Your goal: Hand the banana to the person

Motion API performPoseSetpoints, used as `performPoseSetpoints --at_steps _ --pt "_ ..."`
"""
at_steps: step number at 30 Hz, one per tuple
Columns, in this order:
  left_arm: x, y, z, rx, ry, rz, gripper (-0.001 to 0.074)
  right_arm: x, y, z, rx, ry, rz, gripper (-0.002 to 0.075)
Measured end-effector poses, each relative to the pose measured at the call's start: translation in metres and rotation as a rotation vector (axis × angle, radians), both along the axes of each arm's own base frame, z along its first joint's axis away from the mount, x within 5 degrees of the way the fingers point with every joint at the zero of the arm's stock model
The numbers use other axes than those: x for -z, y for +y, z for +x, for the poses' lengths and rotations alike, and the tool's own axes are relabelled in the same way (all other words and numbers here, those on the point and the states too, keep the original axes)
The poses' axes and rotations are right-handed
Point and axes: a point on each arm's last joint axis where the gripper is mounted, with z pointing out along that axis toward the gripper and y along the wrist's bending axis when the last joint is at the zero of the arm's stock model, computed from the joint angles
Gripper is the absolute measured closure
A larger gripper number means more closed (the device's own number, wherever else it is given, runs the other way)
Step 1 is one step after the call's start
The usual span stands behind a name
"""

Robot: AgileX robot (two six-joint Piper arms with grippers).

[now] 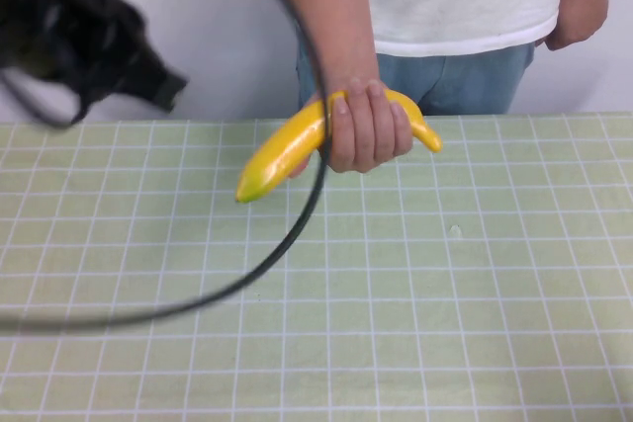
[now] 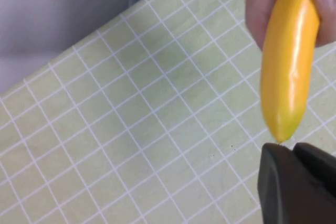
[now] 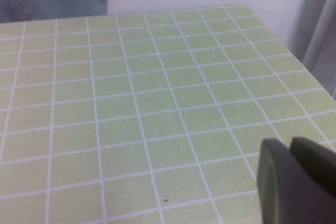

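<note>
The person [image 1: 465, 7], in a white T-shirt and blue jeans, stands at the far side of the table. Their hand [image 1: 366, 130] is wrapped around the middle of the yellow banana [image 1: 282, 150], holding it just over the table's far edge. My left gripper [image 1: 158, 86] is raised at the far left, apart from the banana. In the left wrist view the left gripper [image 2: 289, 148] is shut and empty, just short of the banana's greenish tip [image 2: 283, 129]. My right gripper [image 3: 289, 142] is shut and empty over bare table, seen only in the right wrist view.
The table has a light green cloth with a white grid [image 1: 396, 294]. A black cable [image 1: 297, 214] hangs in front of the high camera, crossing the banana. The table's far right corner [image 3: 241, 8] shows in the right wrist view.
</note>
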Motion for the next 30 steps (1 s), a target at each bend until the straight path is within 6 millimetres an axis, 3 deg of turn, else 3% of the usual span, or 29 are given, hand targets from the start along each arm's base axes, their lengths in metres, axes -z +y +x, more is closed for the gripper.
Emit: performPoseSetpoints --at_steps 8,13,24,30 --pt "0.033 0.037 -0.059 -0.028 -0.092 -0.103 0.0736 0.000 0.000 0.000 0.000 0.000 0.000 0.0735" --pt "0.056 0.049 -0.079 -0.081 -0.084 -0.166 0.0736 0.000 0.000 0.000 0.000 0.000 0.000 0.0735" --pt "0.070 0.058 -0.085 -0.122 -0.016 -0.081 0.0736 0.000 0.000 0.000 0.000 0.000 0.000 0.0735" --pt "0.063 0.066 -0.079 -0.226 -0.147 -0.121 0.0736 0.000 0.000 0.000 0.000 0.000 -0.002 0.0735"
